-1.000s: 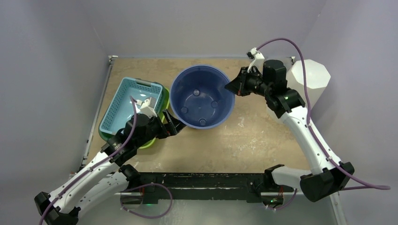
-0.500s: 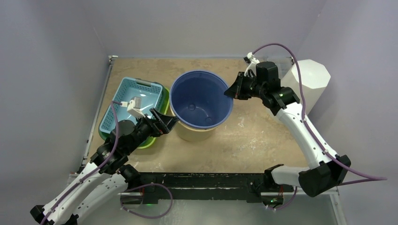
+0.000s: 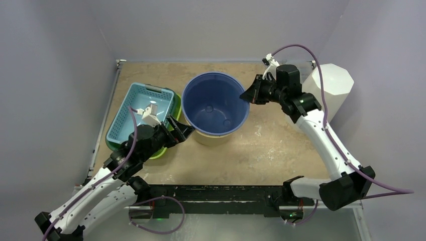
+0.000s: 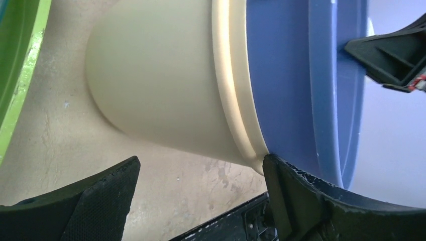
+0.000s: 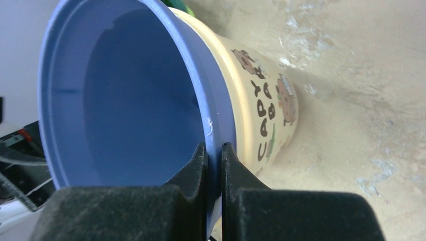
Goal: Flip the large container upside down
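Observation:
The large blue container (image 3: 216, 104) stands mouth up, nested in a cream cup (image 3: 213, 137) at mid-table. In the right wrist view its blue rim (image 5: 213, 100) runs between my right fingers, with the cream cup (image 5: 261, 115) printed with letters behind it. My right gripper (image 3: 247, 95) is shut on the container's right rim. My left gripper (image 3: 182, 131) is open at the container's left side. In the left wrist view its right finger (image 4: 301, 196) touches the cream cup's rim (image 4: 236, 100) below the blue wall (image 4: 286, 75); nothing is between the jaws.
A light blue basket (image 3: 140, 111) sits in a green tray (image 3: 166, 145) left of the container, close behind my left gripper. A white faceted object (image 3: 331, 85) stands at the right wall behind my right arm. A black bar (image 3: 216, 193) runs along the table's near edge.
The blue container is still nested in the cream cup, which showed beneath it half a second ago. My left gripper has barely moved.

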Available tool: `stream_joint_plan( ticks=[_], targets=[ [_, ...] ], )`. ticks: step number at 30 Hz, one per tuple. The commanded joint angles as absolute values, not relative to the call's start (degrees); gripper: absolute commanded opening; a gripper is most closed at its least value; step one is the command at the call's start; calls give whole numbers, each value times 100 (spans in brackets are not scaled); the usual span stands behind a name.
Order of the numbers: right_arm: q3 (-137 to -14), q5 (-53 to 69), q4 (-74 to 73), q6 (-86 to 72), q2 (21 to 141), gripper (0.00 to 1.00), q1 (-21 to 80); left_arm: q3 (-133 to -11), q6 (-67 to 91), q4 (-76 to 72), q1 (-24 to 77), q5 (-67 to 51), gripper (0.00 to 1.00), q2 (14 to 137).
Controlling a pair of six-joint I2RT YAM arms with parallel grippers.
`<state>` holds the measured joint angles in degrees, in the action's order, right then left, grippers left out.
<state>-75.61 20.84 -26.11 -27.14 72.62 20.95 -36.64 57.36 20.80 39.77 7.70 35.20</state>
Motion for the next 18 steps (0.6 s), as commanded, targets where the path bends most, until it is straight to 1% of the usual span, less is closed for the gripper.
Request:
stream_joint_plan(
  ticks=[1, 6, 9, 11, 18],
  targets=[
    [-7557, 4207, -1378, -3262, 6666, 0, 2285, -3515, 5825, 2229, 3937, 968, 91, 3737],
    [-7625, 4525, -1249, -3475, 6529, 0, 2290, -3490, 5800, 2168, 3938, 1025, 91, 3685],
    [-7842, 4308, -1505, -3387, 6521, 0, 2285, -3496, 5797, 2179, 3941, 1037, 91, 3606],
    [-8010, 3934, -1737, -3273, 6526, 0, 2285, -3491, 5787, 2152, 3938, 1037, 91, 3516],
    [-8071, 3811, -1840, -3252, 6511, 0, 2290, -3513, 5667, 2081, 3941, 1006, 91, 3310]
  ],
)
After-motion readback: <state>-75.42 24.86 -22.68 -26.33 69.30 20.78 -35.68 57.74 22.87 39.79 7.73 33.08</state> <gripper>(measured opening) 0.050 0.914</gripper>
